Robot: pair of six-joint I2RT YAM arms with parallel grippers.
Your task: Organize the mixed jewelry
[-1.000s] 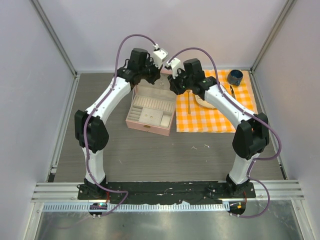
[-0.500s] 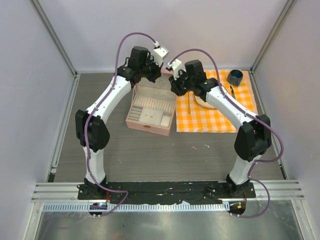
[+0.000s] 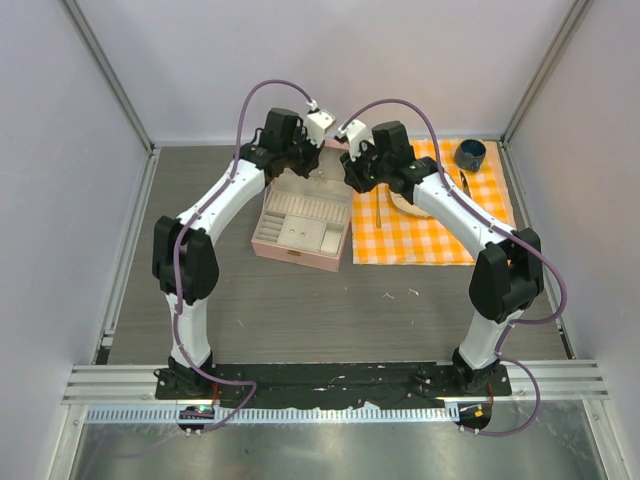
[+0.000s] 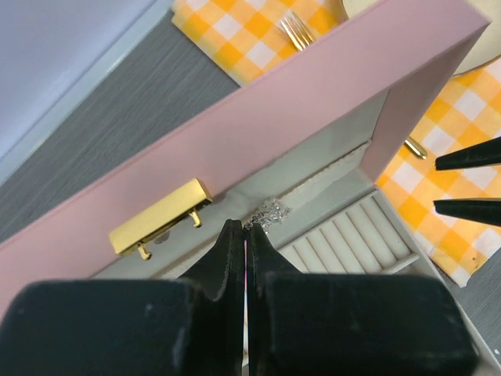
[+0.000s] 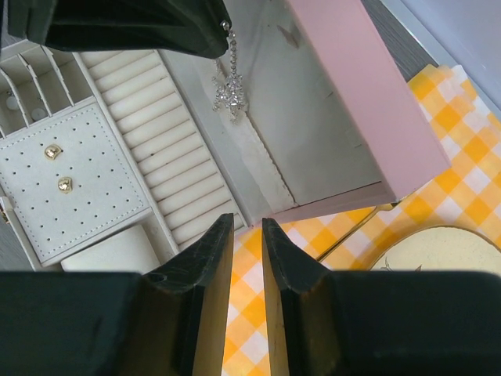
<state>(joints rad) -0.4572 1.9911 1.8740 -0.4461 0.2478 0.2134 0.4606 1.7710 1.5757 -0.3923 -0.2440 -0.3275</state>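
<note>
The pink case (image 3: 300, 225) stands open, lid up. My left gripper (image 4: 245, 227) is shut on a thin silvery chain (image 4: 271, 211), whose bunched end hangs just past the tips over the case's back, near the lid's gold clasp (image 4: 160, 217). In the right wrist view the chain (image 5: 230, 92) dangles from the left gripper (image 5: 156, 27) beside the ring rolls (image 5: 168, 157). My right gripper (image 5: 247, 221) is slightly open and empty, over the case's right edge and the checked cloth (image 5: 282, 258). Two tiny pale bits (image 3: 389, 296) lie on the table in front of the cloth.
Two gold studs (image 5: 53, 151) sit on the case's perforated pad. On the orange checked cloth (image 3: 430, 235) lie a gold fork (image 3: 379, 205), a plate (image 3: 405, 200), a knife (image 3: 465, 183) and a dark blue cup (image 3: 469, 153). Walls enclose the table.
The left gripper has come down a little, over the case's back. The right gripper has shifted slightly right, away from it.
</note>
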